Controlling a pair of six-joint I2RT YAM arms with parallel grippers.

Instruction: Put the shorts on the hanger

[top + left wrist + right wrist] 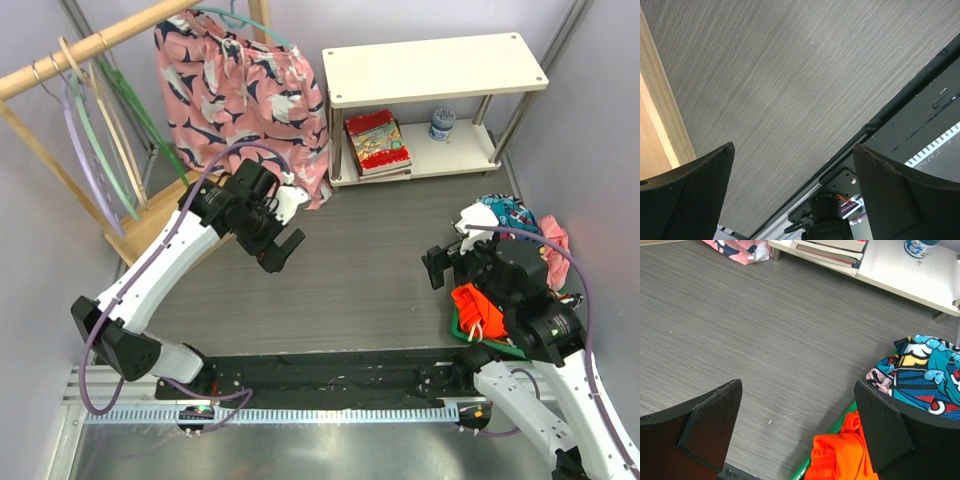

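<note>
we see shorts (240, 95) hanging on hanger (262, 30) from wooden rail (90, 45) at top left, left gripper (283, 250) spread, empty, near their hem, right gripper (437, 262) spread, empty, over table (370, 280), orange garment (475, 308) just right

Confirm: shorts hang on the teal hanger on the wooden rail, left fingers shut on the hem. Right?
Not quite. The left fingers are open and hold nothing; the left wrist view shows only bare table between them. The rest stands: the shorts hang on the teal hanger on the wooden rail.
</note>
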